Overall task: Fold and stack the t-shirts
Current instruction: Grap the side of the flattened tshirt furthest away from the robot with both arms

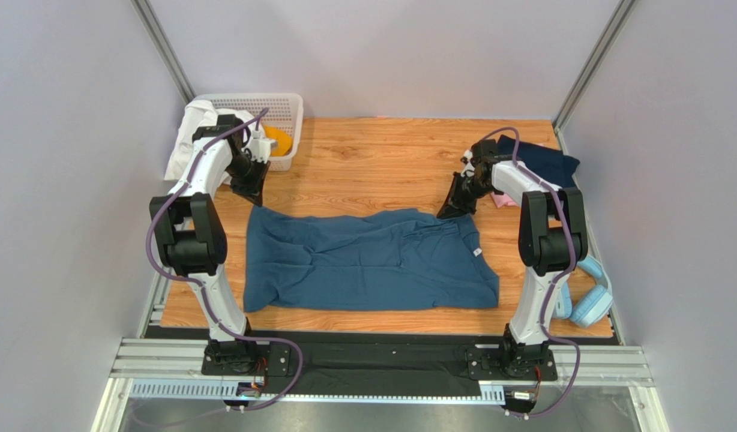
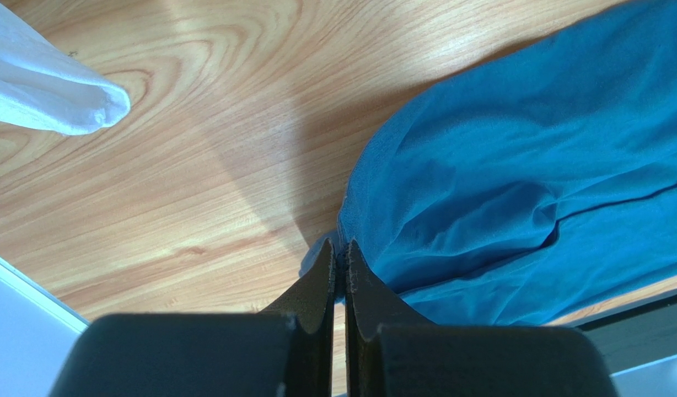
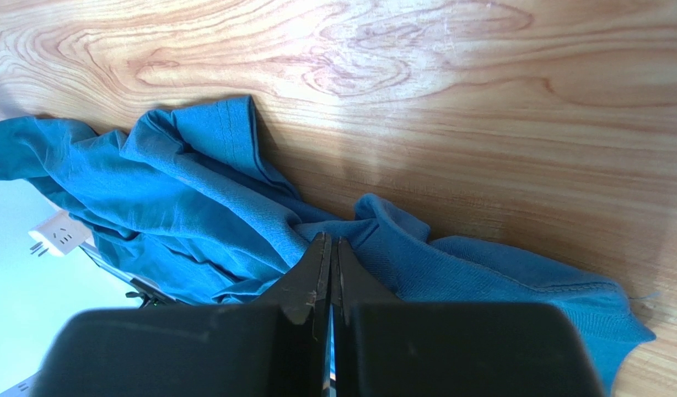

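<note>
At far corners, left claw [image 1: 252,193] and right claw [image 1: 453,209] pinch the wrinkled teal t-shirt [image 1: 363,261].

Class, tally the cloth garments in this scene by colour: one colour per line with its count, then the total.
teal-blue shirt: 1
navy garment: 1
pink garment: 1
white garment: 1
orange garment: 1
Total: 5

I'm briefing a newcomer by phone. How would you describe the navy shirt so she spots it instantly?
On the wooden table, look to the far right corner, behind the right arm. The navy shirt lies there. It is far darker than the big teal shirt spread mid-table, with pink cloth beside it.
</note>
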Motion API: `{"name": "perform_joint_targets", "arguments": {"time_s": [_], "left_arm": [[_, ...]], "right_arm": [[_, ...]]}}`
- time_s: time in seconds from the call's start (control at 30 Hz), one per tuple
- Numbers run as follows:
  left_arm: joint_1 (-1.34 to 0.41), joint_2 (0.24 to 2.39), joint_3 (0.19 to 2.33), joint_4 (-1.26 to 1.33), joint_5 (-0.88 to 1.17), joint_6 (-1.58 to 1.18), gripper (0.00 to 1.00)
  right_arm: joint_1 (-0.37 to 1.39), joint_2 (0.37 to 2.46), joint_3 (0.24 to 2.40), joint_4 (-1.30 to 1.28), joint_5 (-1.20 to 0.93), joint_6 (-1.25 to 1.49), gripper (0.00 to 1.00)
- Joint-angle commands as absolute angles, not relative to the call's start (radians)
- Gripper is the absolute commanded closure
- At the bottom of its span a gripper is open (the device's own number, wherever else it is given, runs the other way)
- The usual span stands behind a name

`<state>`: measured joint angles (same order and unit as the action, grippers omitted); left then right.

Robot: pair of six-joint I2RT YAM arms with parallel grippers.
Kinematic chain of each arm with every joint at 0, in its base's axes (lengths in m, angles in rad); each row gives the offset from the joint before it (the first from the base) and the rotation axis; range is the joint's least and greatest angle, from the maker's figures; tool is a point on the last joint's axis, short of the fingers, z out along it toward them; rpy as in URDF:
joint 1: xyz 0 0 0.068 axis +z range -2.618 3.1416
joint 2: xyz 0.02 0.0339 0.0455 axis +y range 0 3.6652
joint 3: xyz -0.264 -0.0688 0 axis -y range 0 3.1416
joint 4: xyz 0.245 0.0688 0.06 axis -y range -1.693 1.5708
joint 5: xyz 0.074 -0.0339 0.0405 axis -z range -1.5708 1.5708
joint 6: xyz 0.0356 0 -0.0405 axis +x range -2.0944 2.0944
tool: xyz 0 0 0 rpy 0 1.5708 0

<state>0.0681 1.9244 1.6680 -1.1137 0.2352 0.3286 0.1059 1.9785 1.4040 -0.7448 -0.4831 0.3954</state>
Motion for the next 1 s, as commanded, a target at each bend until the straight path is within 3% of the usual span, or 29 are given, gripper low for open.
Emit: {"name": "perform_joint_targets", "arguments": {"time_s": [0.0, 0.37, 0.9, 0.97], "left_arm": [[0.069, 1.87, 1.667, -1.108, 0.252, 0.351, 1.0], [0.067, 1.878, 1.712, -1.108, 0.245, 0.333, 1.0], [0.071, 2.0, 2.002, -1.175, 0.212, 0.311, 1.0], [0.069, 1.994, 1.977, -1.169, 0.192, 0.328, 1.0]], "right_arm": [[0.104, 1.913, 1.396, -0.77, -0.512, 0.402, 1.0], [0.069, 1.773, 1.511, -0.784, -0.445, 0.443, 1.0], [0.015, 1.842, 1.54, -0.778, -0.45, 0.491, 1.0], [0.035, 1.832, 1.517, -0.778, -0.44, 0.477, 0.91]]}}
